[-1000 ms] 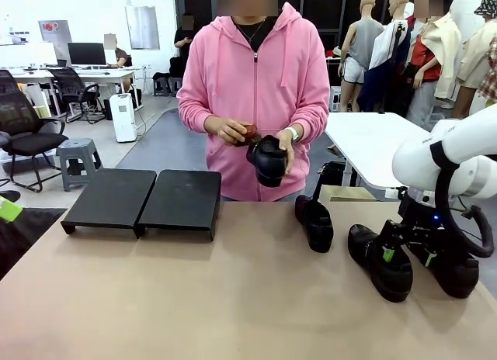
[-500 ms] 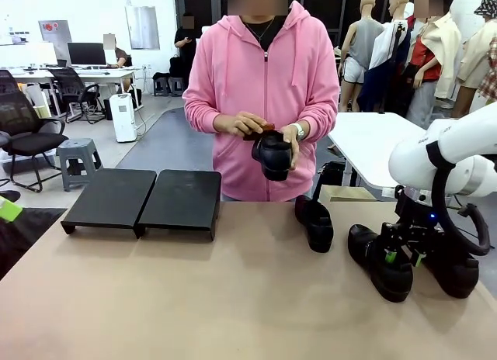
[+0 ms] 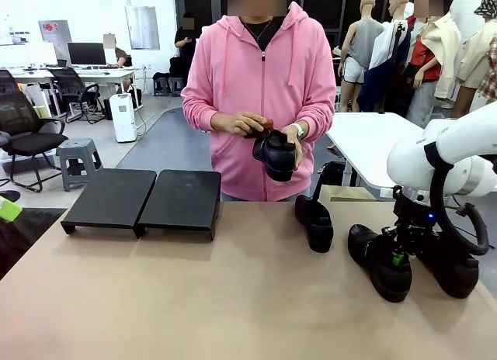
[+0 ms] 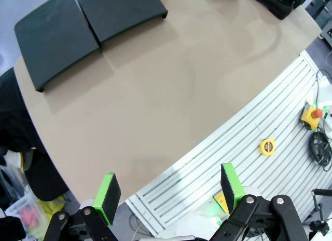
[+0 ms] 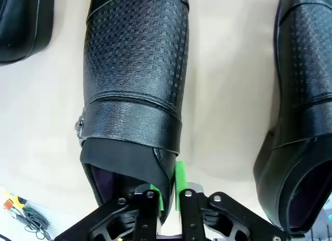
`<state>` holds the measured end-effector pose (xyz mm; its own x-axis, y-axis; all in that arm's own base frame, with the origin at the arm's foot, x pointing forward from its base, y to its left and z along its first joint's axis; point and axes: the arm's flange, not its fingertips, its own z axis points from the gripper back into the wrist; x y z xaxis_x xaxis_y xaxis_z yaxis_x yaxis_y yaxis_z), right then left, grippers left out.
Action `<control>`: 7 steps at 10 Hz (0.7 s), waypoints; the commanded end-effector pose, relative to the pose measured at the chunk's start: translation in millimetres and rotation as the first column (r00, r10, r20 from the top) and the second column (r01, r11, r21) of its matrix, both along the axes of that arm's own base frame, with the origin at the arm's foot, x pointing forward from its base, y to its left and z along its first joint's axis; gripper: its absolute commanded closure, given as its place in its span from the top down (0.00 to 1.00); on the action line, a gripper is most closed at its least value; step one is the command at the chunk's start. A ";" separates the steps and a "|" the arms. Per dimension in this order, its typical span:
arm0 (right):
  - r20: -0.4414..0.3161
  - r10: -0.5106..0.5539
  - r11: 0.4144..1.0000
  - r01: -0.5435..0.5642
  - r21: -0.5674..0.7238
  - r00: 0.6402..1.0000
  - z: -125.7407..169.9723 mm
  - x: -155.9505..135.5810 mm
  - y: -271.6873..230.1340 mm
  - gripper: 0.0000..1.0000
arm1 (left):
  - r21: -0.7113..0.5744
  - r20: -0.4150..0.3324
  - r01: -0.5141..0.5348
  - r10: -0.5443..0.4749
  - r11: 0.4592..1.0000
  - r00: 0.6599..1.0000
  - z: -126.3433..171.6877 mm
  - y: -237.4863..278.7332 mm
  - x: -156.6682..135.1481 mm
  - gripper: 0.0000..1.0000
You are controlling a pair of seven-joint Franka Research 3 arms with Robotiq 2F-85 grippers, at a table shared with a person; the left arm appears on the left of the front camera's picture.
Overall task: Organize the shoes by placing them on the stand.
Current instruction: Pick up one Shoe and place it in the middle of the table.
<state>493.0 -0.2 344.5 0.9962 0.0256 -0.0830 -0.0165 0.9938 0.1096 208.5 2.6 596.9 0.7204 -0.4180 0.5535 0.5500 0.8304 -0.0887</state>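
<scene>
1. The right gripper (image 5: 168, 191), lower right in the front view, is clenched, its green pads (image 5: 180, 178) pinching the opening rim of the textured shoe (image 5: 136, 69) on the table (image 3: 233, 298).
2. Just beside it sits the far-right shoe (image 3: 454, 271). The third shoe (image 3: 314, 220) lies right of centre, near the far edge.
3. Centre frame, the person's hands (image 3: 242, 125) hold the fourth shoe (image 3: 273, 154) at chest height.
4. Left of centre sits the stand (image 3: 144, 197), two black platforms side by side, tops bare.
5. The left gripper (image 4: 168, 191) hangs released, jaws wide, over the table's edge.
</scene>
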 end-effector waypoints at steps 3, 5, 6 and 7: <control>0.018 -0.009 0.998 0.010 -0.058 1.000 36.4 -7.3 3.1 0.00 | -0.010 0.001 0.012 -0.012 1.000 1.000 0.0 2.1 0.7 1.00; -0.003 -0.049 0.997 0.049 -0.054 0.999 95.5 -36.8 1.8 0.00 | -0.010 0.001 0.012 -0.012 1.000 1.000 0.0 2.1 0.7 1.00; -0.102 -0.071 0.997 0.067 -0.040 0.992 134.4 -70.8 -4.1 0.00 | -0.010 0.001 0.012 -0.012 1.000 1.000 0.0 2.1 0.7 1.00; 0.000 -0.071 0.997 0.071 0.009 0.997 169.2 -111.3 -7.8 0.00 | -0.010 0.001 0.012 -0.012 1.000 1.000 0.0 2.1 0.7 1.00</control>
